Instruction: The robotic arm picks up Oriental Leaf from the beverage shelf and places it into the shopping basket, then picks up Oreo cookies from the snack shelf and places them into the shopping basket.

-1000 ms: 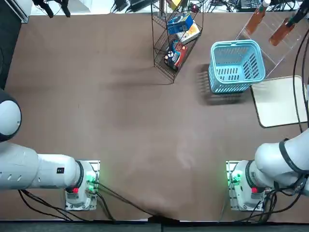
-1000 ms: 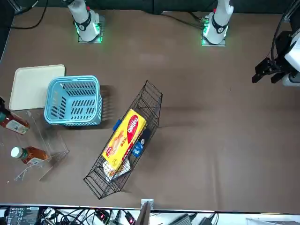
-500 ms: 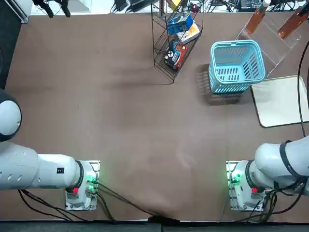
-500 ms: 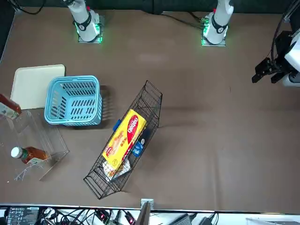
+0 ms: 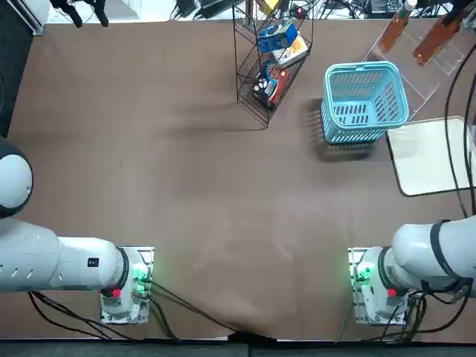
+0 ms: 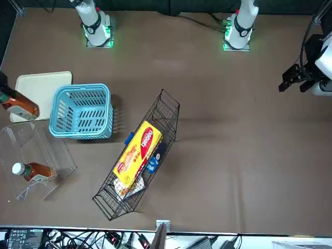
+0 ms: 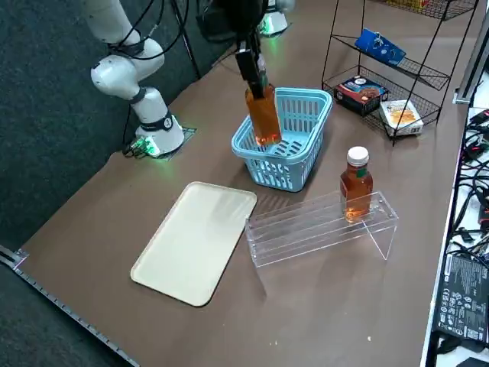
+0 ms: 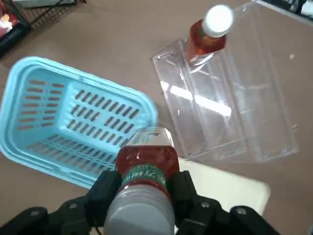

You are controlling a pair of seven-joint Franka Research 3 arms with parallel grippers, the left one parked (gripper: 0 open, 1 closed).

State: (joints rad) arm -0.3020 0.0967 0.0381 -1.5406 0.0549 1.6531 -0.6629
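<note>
Right arm [image 5: 431, 253]: base mounted at the near right of the bench [image 5: 186, 186], white links bent. Right end effector [image 8: 149, 183] suspended over the far right, directed downward at a tilt. Both fingers [image 8: 104, 192] closed on a load, one finger each side.

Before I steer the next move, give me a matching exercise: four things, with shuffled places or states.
1. slim clear bottle of reddish-brown tea
2. dark right gripper
3. small light turquoise plastic basket
4. small bright blue box

A. on a tier of the black wire rack
B. between the gripper's fingers
C. beside the white tray, on the table
D. closed on a bottle

Pairs: 1-B, 2-D, 3-C, 4-A
</note>
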